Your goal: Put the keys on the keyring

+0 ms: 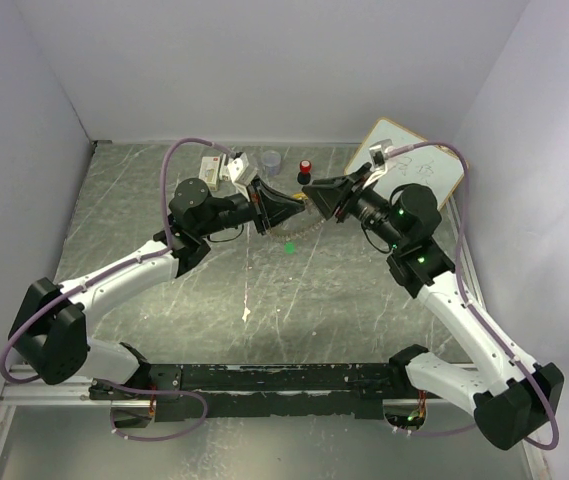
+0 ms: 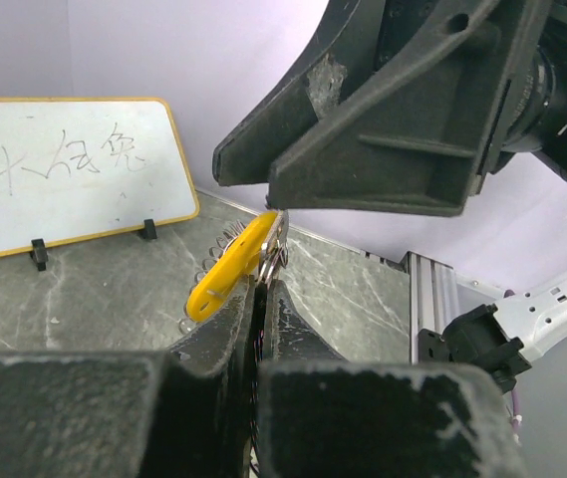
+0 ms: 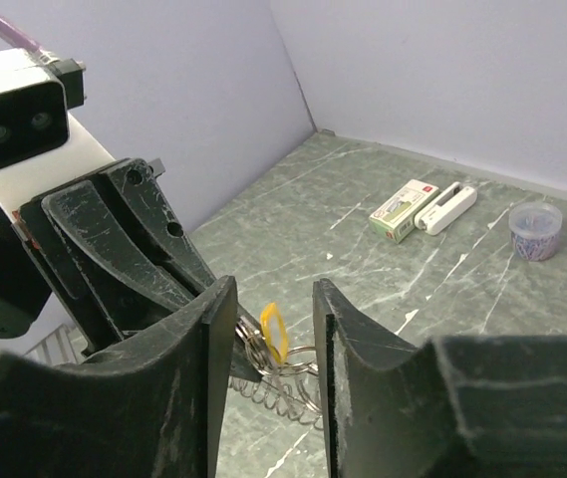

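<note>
Left gripper: jaws clenched tight, pinching the keyring at their tips. The yellow key pokes out just beside them, mid-frame in the left wrist view. Right gripper: jaws released, standing apart on either side of ring and key, closed on neither. The two grippers meet nose to nose above the tabletop, upper centre of the overhead view. A spot of green light lies alone on the tabletop just below them.
</note>
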Motion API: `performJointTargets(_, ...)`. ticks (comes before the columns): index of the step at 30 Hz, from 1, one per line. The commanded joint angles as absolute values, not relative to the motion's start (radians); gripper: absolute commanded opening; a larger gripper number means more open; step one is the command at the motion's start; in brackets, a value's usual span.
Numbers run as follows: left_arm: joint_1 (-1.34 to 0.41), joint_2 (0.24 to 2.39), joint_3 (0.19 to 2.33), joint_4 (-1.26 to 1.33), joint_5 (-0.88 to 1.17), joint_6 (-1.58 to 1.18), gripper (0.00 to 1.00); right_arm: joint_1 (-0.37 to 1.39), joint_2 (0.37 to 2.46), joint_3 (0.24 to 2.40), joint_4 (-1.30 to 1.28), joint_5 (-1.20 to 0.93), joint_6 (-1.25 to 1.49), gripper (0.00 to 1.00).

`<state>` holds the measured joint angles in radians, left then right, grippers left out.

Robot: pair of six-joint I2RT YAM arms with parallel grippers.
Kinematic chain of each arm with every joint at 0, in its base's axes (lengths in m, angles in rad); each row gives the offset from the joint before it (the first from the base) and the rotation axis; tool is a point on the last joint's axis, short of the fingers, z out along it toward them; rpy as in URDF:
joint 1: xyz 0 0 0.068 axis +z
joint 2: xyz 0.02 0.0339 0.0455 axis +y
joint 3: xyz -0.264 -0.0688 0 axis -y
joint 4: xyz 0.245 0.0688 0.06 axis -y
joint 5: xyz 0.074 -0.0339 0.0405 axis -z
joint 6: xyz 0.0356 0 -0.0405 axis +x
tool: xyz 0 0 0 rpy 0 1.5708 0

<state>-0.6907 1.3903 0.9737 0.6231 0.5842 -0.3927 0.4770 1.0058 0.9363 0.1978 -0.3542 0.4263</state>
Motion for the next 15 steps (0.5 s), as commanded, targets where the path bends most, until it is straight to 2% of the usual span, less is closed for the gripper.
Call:
performJointTargets(1, -0.686, 1.356, 1.028, 0.655, 0.620, -0.380, 0.07, 0.446, 1.011, 0.927, 0.266, -0.438, 0.469, 0.35)
performJointTargets(15, -0.652, 1.395, 1.073, 0.703, 0.676, -0.484, 0.07, 0.416, 1.021, 0.894, 0.347, -0.572, 0.519, 0.33)
